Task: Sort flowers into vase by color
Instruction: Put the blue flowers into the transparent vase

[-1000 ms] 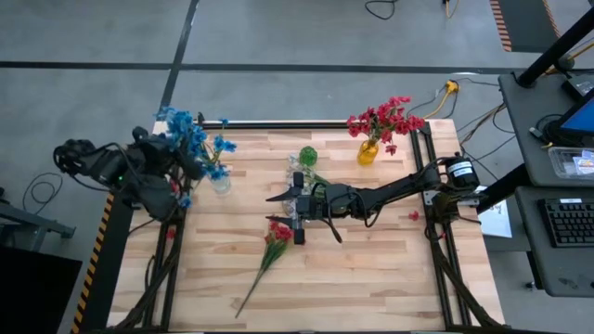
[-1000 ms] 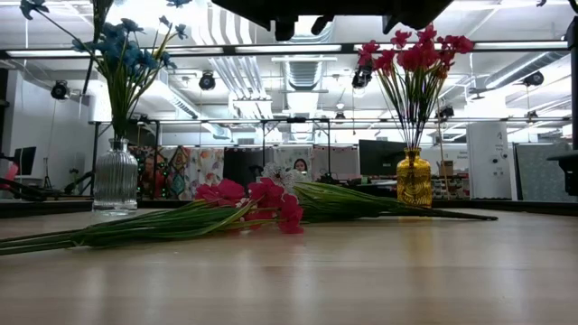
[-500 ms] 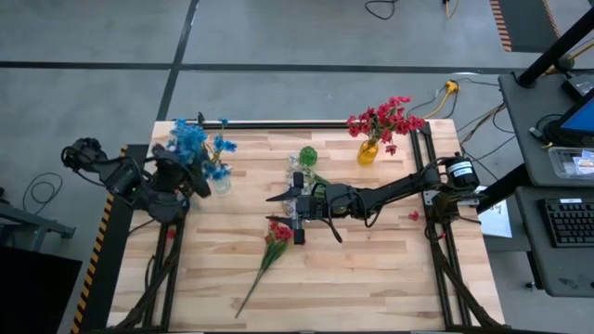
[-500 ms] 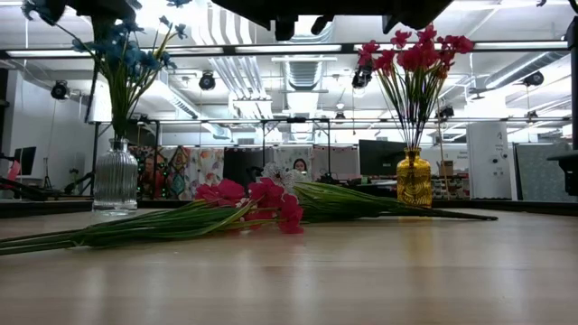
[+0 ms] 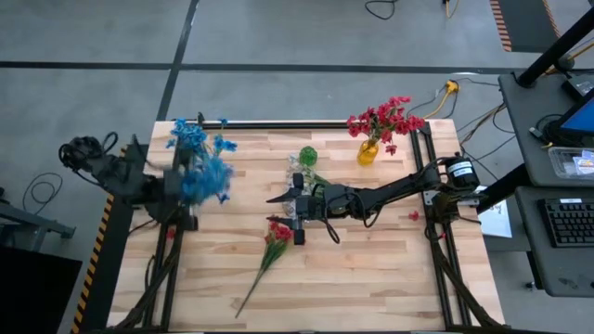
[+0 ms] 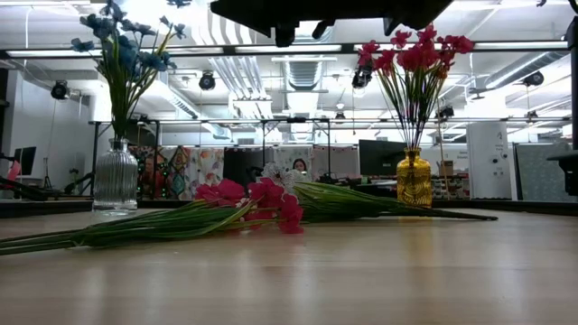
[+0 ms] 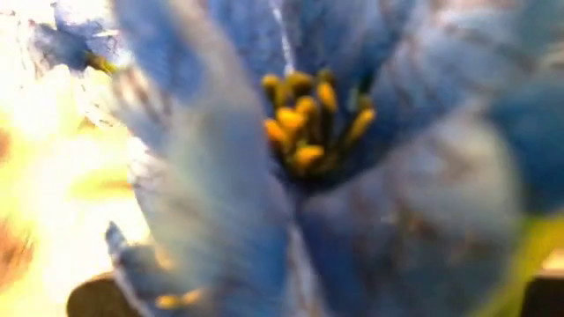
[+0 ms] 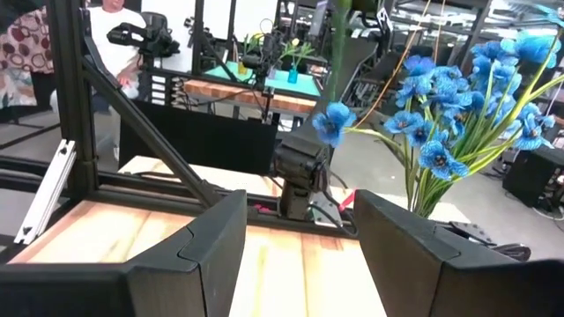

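Blue flowers (image 5: 206, 172) stand in a clear ribbed vase (image 6: 116, 176) at the table's far left. My left gripper (image 5: 181, 181) is shut right beside them, and one blue blossom (image 7: 300, 123) fills its wrist view. Red flowers (image 5: 385, 119) stand in a yellow vase (image 6: 414, 181) at the far right. A red spray (image 5: 277, 237) lies flat on the table's middle. A white spray (image 5: 306, 158) lies behind it. My right gripper (image 5: 277, 210) hangs open above the red spray's blossoms, with nothing between its fingers. My left gripper is up against the blue flowers, but the blossom in front of its wrist camera hides the fingers. I cannot tell whether it touches or holds a stem.
A black frame rail (image 5: 278, 123) runs along the table's far edge. The near half of the wooden table (image 5: 371, 288) lies bare beside the red spray's stem. A person (image 8: 110, 35) stands in the room beyond the table.
My left gripper has turned at the wrist beside the blue bunch and moved well toward the table's near side. The blue blossoms have swung with it. One that leaned far out to the left in the low view now stands closer to the bunch.
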